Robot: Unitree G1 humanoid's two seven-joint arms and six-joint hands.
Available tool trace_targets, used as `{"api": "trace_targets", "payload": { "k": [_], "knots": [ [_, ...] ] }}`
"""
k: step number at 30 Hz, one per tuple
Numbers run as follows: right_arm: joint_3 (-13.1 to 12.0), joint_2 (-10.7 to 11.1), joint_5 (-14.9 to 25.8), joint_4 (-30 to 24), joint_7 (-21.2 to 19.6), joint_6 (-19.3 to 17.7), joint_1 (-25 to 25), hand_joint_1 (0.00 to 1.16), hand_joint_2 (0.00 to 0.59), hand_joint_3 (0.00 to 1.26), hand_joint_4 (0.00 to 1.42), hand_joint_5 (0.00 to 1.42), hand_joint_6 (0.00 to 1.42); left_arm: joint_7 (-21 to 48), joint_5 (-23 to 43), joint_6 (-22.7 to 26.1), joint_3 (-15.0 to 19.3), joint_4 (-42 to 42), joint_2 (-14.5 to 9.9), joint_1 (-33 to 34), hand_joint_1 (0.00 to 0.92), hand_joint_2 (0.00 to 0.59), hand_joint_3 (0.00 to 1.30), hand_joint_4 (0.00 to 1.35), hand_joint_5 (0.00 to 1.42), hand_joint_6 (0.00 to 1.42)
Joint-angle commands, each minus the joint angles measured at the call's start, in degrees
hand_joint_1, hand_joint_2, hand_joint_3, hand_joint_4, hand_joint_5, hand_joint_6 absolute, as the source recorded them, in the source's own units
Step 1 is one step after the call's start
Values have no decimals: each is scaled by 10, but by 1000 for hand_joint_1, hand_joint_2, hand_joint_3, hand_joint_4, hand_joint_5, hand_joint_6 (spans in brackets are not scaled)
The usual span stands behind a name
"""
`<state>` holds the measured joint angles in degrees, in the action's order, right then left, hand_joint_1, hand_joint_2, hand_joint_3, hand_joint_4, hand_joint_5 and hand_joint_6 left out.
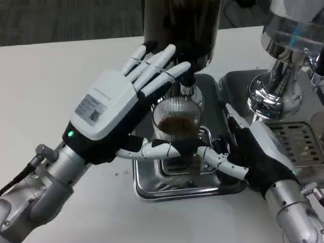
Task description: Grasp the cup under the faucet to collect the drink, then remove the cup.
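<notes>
A ribbed glass cup [176,120] with dark drink in it stands on the steel drip tray [152,188], right under the faucet [188,87] of the dark dispenser [182,25]. My left hand [109,109] is open beside the cup on the left. Its thumb [154,150] lies across the front of the cup's base, and its straight fingers [154,66] run past the rim up beside the faucet. My right hand [250,152] sits low at the tray's right side, fingers apart. One of its fingertips [206,152] reaches near the cup's base; whether it touches is unclear.
A second drink dispenser with a chrome base and a perforated grate [298,139] stands at the right, just behind my right hand. White table [55,76] stretches out to the left of the tray.
</notes>
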<state>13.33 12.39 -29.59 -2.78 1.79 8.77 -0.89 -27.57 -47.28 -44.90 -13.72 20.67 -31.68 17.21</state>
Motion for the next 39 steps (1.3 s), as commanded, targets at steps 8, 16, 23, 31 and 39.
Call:
{"api": "trace_targets", "payload": {
  "k": [8, 16, 23, 31, 39],
  "knots": [
    [2, 1, 15, 17, 5, -12, -24, 348, 226, 0, 0, 0, 0, -23, 35, 21, 54, -3, -8, -83, 24, 101, 145, 0, 100, 0],
    [14, 3, 19, 23, 12, -16, -30, 347, 226, 0, 0, 0, 0, -25, 72, 35, 86, 15, -7, -147, 57, 133, 136, 0, 102, 0],
    [13, 6, 20, 20, 11, -14, -30, 347, 226, 0, 0, 0, 0, -33, 93, 38, 92, 49, 2, -177, 78, 145, 134, 0, 109, 0],
    [16, 8, 21, 14, 12, -16, -25, 372, 220, 0, 0, 0, 0, -34, 96, 44, 86, 89, 6, -172, 86, 147, 146, 0, 116, 0],
    [6, -7, 41, 32, 5, -21, -37, 441, 213, 0, 0, 0, 0, -38, 99, 37, 79, 121, 9, -174, 84, 160, 192, 0, 142, 0]
  ]
}}
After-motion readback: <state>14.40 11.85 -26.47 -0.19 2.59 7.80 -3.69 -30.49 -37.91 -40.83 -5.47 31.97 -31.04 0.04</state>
